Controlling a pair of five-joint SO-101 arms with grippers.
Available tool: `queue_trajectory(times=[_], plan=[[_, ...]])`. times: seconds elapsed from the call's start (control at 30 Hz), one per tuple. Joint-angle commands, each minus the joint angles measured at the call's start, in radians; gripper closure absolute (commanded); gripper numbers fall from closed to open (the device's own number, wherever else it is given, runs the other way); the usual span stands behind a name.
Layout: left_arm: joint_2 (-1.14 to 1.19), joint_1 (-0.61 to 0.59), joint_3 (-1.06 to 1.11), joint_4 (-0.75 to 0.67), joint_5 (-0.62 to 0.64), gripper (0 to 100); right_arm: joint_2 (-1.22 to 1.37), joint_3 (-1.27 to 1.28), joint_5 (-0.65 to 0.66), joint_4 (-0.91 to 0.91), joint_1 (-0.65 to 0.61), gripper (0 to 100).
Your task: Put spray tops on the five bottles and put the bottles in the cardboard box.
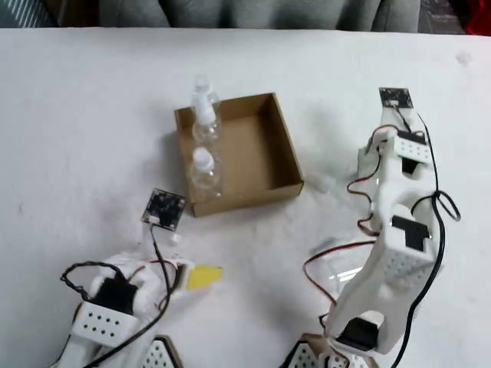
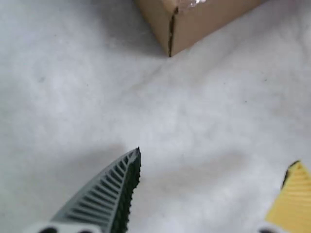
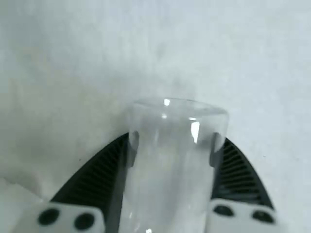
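The cardboard box (image 1: 257,149) sits at the table's middle, its corner (image 2: 171,34) seen in the left wrist view. Three clear bottles lie along its left side, two toward the back and one (image 1: 205,172) at the front, each with a white top. My left gripper (image 2: 216,158) is open over bare table in front of the box; its yellow finger (image 1: 203,276) shows in the high view. My right gripper (image 3: 175,141) is shut on a clear topless bottle (image 3: 172,160), held just above the table. Another bottle (image 1: 341,270) glints beside the right arm.
White cloth covers the table (image 1: 92,115). The right arm's body (image 1: 395,230) with red and black wires stands to the right of the box. The left arm's wrist board (image 1: 163,208) hangs near the box's front left corner. Open cloth lies at the left and back.
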Motion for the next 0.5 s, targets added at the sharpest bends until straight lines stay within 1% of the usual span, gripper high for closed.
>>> queue_trajectory(times=[0.0, 0.1, 0.17, 0.3, 0.47], plan=[[-0.019, -0.01, -0.008, -0.025, -0.012, 59, -0.002, -0.144, 0.003, 0.082, 0.007, 98.8], [-0.019, -0.01, -0.008, -0.025, -0.012, 59, -0.002, -0.245, 0.003, 0.162, 0.012, 96.4], [-0.019, -0.01, -0.008, -0.025, -0.012, 59, -0.002, -0.324, 0.005, 0.234, 0.019, 97.2], [-0.019, -0.01, -0.008, -0.025, -0.012, 59, -0.002, -0.5, 0.071, 0.41, 0.021, 98.1], [-0.019, -0.01, -0.008, -0.025, -0.012, 59, -0.004, -0.695, 0.104, 0.634, 0.024, 98.1]])
